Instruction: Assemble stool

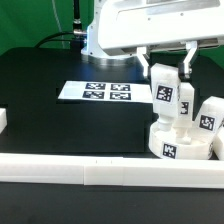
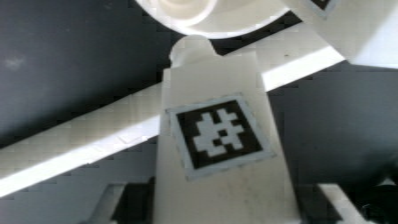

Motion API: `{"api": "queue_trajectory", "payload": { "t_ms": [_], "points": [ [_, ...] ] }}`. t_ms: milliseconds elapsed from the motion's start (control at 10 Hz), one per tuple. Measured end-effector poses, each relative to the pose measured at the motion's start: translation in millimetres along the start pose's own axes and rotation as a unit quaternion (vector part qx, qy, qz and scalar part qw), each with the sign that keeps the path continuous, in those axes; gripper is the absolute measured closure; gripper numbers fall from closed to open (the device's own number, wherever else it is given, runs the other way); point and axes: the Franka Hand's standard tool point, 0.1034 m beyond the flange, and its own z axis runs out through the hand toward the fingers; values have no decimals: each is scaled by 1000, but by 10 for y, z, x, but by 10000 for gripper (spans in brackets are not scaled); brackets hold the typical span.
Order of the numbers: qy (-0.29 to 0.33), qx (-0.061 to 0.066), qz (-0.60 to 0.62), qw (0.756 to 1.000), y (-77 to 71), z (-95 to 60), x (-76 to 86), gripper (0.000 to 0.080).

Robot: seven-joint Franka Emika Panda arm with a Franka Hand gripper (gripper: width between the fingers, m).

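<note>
My gripper hangs over the right side of the black table, shut on a white tagged stool leg that it holds upright. The leg's lower end reaches the round white seat, which lies on the table with a tag on its side. Another white leg stands on the seat at the exterior view's right. In the wrist view the held leg runs away from my gripper between the two fingers, and its far end meets the seat.
The marker board lies flat in the middle of the table. A long white rail borders the front edge, also seen as a diagonal rail in the wrist view. A short white block sits at the left edge.
</note>
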Motion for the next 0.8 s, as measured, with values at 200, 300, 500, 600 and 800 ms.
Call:
{"api": "queue_trajectory", "payload": {
  "t_ms": [200,300,500,600,800],
  "points": [
    [-1,-1,-2,1000,5,6,-9,474],
    [0,-1,-2,1000,11,6,-21,474],
    [-1,-1,-6,1000,22,22,-132,474],
    [-4,-1,-7,1000,20,35,-161,474],
    [-8,-4,-8,1000,46,48,-216,474]
  ]
}}
